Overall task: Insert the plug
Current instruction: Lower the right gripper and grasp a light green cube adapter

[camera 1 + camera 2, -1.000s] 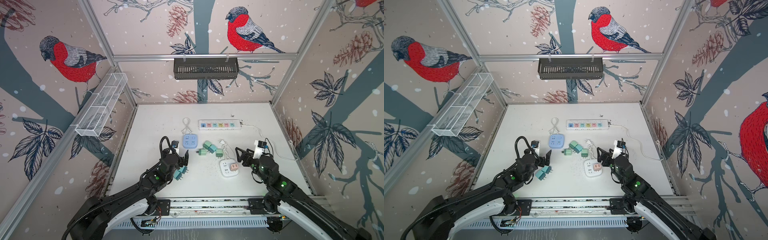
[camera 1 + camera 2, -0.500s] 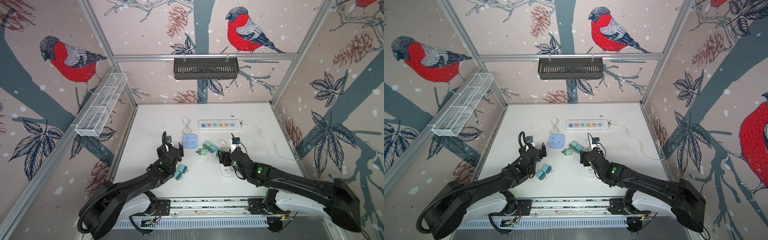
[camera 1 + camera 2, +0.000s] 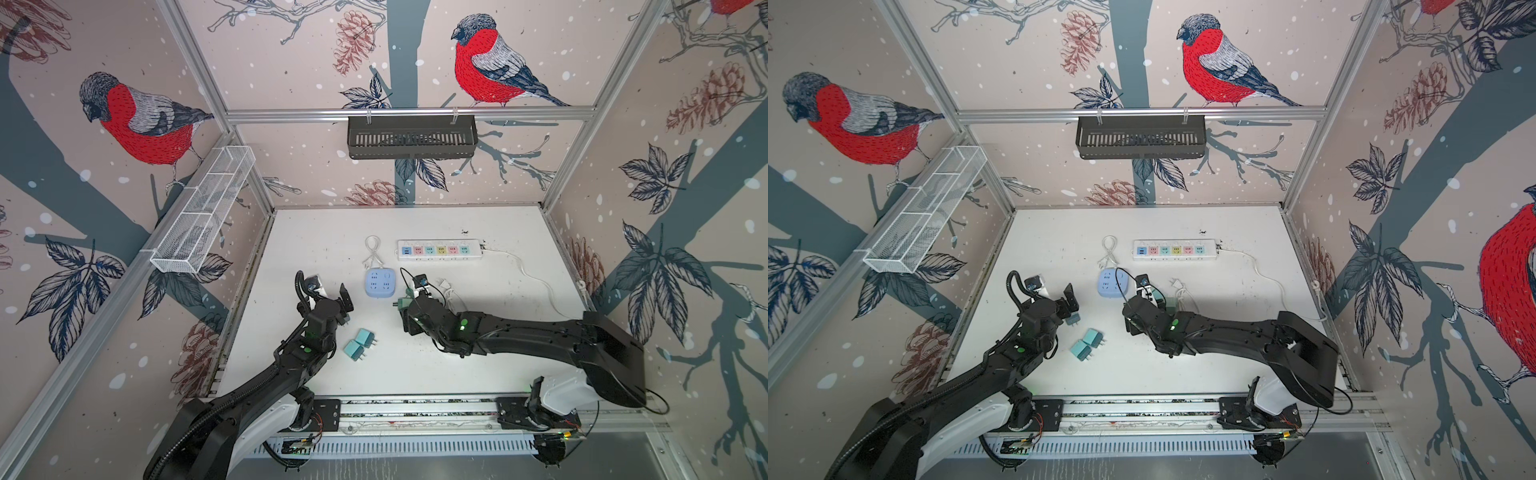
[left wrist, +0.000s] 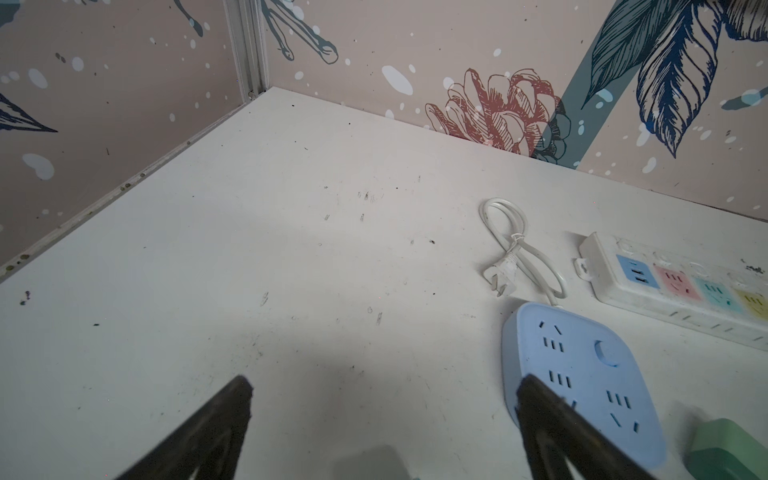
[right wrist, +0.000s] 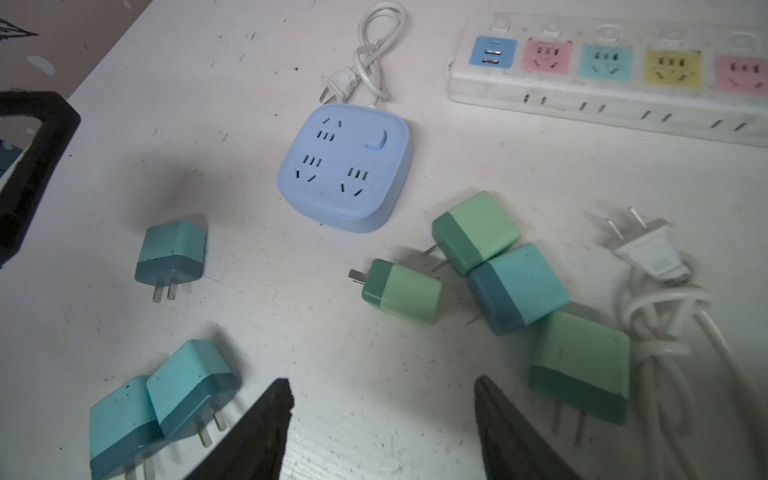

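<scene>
Four clustered plugs (image 5: pixel 517 289) show fully from right wrist.

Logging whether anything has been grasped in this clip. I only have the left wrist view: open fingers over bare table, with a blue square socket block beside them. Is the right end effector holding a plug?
Observer: No. In the right wrist view the right end effector is open, with nothing between its fingers, and it hangs above a bare patch of the table.
Operator: Are any plugs lying outside my view?
Observer: Yes. In both top views two teal plugs lie side by side on the table, just beside the left arm.
</scene>
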`<control>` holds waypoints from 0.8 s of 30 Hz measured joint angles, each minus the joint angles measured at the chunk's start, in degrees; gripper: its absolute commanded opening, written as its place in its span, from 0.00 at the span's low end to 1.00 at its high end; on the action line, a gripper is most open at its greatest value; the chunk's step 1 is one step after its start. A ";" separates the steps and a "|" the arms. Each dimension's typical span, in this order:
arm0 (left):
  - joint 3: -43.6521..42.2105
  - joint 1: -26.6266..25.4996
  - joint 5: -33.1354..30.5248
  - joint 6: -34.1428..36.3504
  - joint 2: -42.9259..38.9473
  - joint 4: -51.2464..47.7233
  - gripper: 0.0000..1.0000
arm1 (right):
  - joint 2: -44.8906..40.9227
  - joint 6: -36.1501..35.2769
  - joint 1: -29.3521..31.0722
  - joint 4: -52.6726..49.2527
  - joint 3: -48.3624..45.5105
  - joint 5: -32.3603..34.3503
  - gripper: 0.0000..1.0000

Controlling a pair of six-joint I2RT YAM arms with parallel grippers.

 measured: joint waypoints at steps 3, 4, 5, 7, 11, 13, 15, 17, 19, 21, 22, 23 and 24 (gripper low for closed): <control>-0.22 0.48 1.36 -0.39 -0.50 -0.02 0.98 | 6.43 -0.07 -0.24 -0.61 6.08 1.01 0.47; -0.31 0.63 1.38 -0.48 -0.68 -0.04 0.98 | 8.55 -0.07 -0.50 -1.07 8.46 1.62 0.45; -0.42 0.76 1.40 -0.55 -0.96 -0.02 0.99 | 10.49 -0.07 -0.81 -1.33 10.67 2.10 0.43; -0.66 1.05 1.60 -0.74 -1.27 -0.04 0.98 | 13.75 -0.07 -1.57 -2.29 14.34 3.54 0.43; -0.74 1.33 1.68 -1.49 -1.57 -0.17 0.98 | 19.61 -0.39 -3.28 -4.39 20.70 5.18 0.33; -0.81 1.53 1.66 -1.68 -1.70 -0.17 0.98 | 22.53 -0.87 -4.02 -5.40 23.69 5.18 0.29; -0.94 1.57 1.66 -1.86 -2.03 -0.22 0.98 | 25.29 -1.38 -4.72 -6.58 26.18 5.09 0.27; -1.11 1.64 1.64 -1.88 -2.34 -0.22 0.98 | 26.84 -1.57 -5.03 -7.45 27.34 4.87 0.27; -1.25 1.64 1.64 -1.88 -2.38 -0.22 0.98 | 27.43 -1.66 -5.20 -8.09 27.52 4.28 0.27; -1.27 1.68 1.66 -1.88 -2.25 -0.22 0.99 | 27.67 -1.79 -5.27 -8.37 27.52 3.74 0.26; -1.27 1.70 1.66 -1.88 -2.16 -0.22 0.98 | 27.74 -1.81 -5.27 -8.50 27.52 3.48 0.26; -1.27 1.73 1.68 -1.88 -1.99 -0.22 0.98 | 27.76 -1.90 -5.22 -8.66 27.36 3.26 0.26; -1.27 1.75 1.77 -1.88 -1.81 -0.22 0.99 | 27.74 -1.97 -5.05 -8.63 27.19 3.21 0.26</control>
